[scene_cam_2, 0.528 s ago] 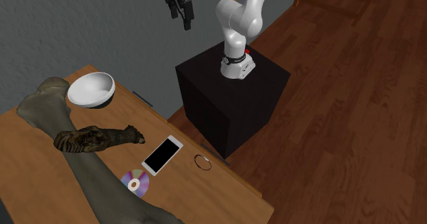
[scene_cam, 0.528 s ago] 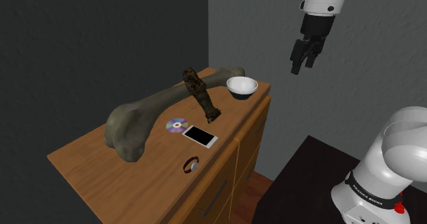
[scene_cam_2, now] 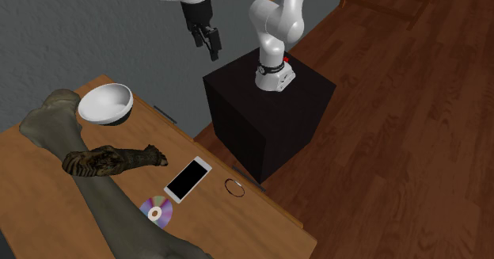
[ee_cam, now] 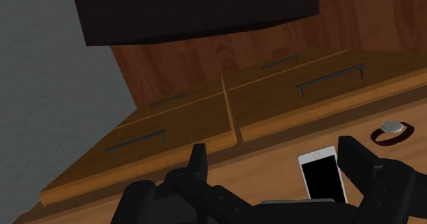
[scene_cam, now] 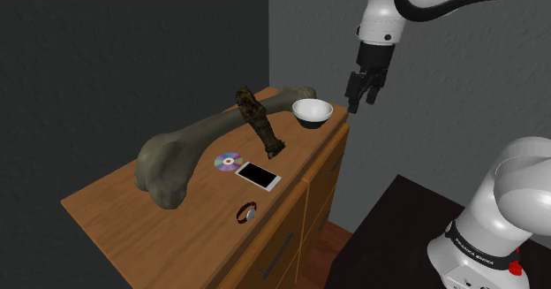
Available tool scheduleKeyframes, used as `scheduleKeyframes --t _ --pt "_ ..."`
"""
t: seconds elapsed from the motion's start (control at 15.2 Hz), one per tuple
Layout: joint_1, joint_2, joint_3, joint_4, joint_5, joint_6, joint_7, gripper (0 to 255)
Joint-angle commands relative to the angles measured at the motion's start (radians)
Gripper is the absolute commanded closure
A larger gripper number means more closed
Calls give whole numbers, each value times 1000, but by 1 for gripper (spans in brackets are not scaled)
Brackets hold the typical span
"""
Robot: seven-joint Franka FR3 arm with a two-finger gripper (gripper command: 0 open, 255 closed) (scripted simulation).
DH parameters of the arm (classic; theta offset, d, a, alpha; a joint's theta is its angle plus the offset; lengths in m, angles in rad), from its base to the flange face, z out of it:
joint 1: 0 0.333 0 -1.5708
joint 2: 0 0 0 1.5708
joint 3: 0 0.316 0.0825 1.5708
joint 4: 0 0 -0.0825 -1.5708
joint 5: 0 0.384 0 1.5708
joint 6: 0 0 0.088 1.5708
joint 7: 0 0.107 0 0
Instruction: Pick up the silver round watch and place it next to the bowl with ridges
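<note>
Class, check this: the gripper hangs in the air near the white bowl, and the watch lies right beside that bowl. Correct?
One part is wrong. The gripper does hang in the air near the white bowl, but the watch lies far from it, by the dresser's front edge beyond the phone; the shoulder view shows this.

The dresser is warm brown with wood grain. The bowl is white, the bone olive-grey, the disc rainbow-sheened, the phone white-edged with a black screen, the watch silver-faced on a reddish-brown band.
</note>
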Motion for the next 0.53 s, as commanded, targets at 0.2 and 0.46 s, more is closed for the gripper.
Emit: scheduleKeyframes --t 0.2,0.46 --pt "35 140 42 -5 48 133 16 0" --pt "59 268 72 18 78 229 22 0"
